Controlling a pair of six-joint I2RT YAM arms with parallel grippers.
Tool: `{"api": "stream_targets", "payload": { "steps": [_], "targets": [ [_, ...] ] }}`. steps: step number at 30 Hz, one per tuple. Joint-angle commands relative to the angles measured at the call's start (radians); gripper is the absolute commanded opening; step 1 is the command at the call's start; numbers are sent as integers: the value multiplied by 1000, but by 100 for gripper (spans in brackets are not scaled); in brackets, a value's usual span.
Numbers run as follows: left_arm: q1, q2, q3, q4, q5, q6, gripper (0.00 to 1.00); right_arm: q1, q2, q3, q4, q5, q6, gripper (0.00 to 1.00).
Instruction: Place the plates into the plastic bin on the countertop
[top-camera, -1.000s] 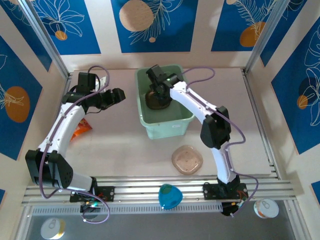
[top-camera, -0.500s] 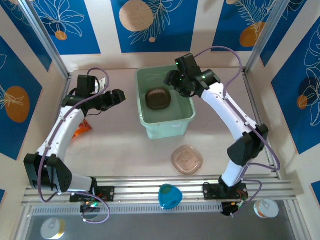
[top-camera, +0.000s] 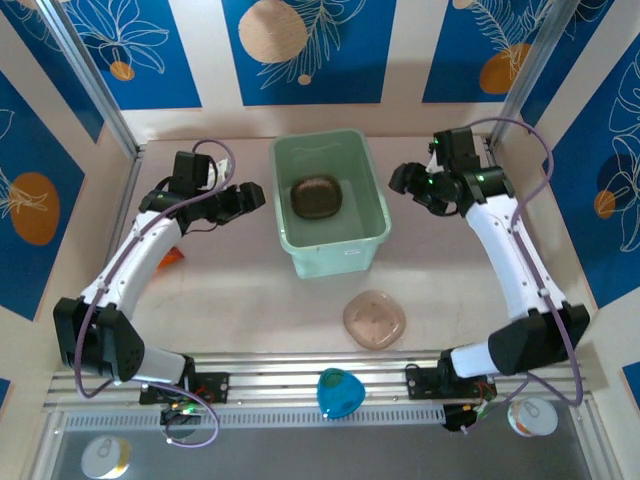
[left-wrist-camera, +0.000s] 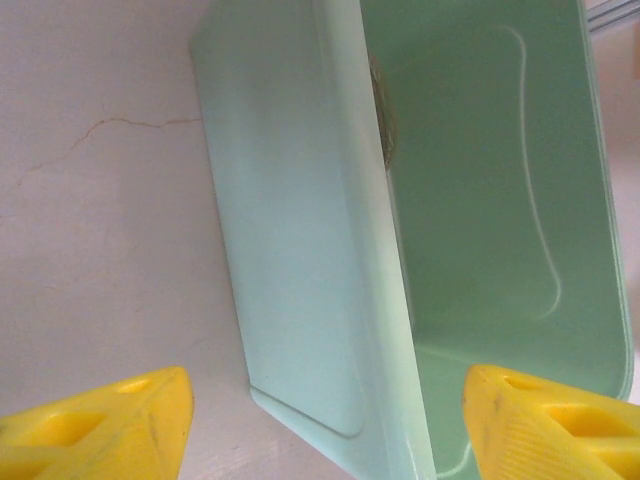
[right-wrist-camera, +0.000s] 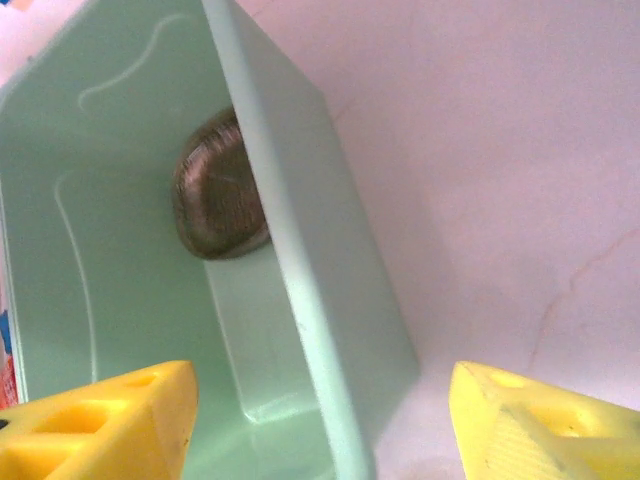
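Top external: the left gripper (top-camera: 245, 197) hangs spread wide and empty just left of the plastic bin (top-camera: 335, 255). The right gripper (top-camera: 400, 180), likewise parted and holding nothing, hovers just right of it. A smoky-brown stack of plates (top-camera: 317, 196) lies on the bin's floor. One pinkish plate (top-camera: 375, 319), translucent and rounded-square, rests on the matte countertop (top-camera: 250, 290) nearer the bases.

Left wrist: ribbed yellow fingers (left-wrist-camera: 100, 430) frame the bin's smooth, tapered mint wall.

Right wrist: the open yellow fingers (right-wrist-camera: 110, 420) flank the bin's rim, with the stacked plates beyond it.
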Motion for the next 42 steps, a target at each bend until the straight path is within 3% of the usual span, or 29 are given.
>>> {"api": "stream_targets", "payload": {
  "steps": [1,8,23,30,42],
  "targets": [
    [-24,25,20,26,-29,-22,71,-37,-69,-109,-59,-79,-68,68],
    [-70,57,57,21,-64,-26,71,-94,-169,-309,-42,-138,-73,67],
    [-83,65,66,3,-92,-1,71,-53,-241,-585,-1,-173,62,64],
    [-82,79,54,4,-79,18,71,63,-215,-639,1,-52,84,66],
    [-58,100,63,-9,-54,55,72,205,-22,-718,113,-97,102,68]
  ]
}}
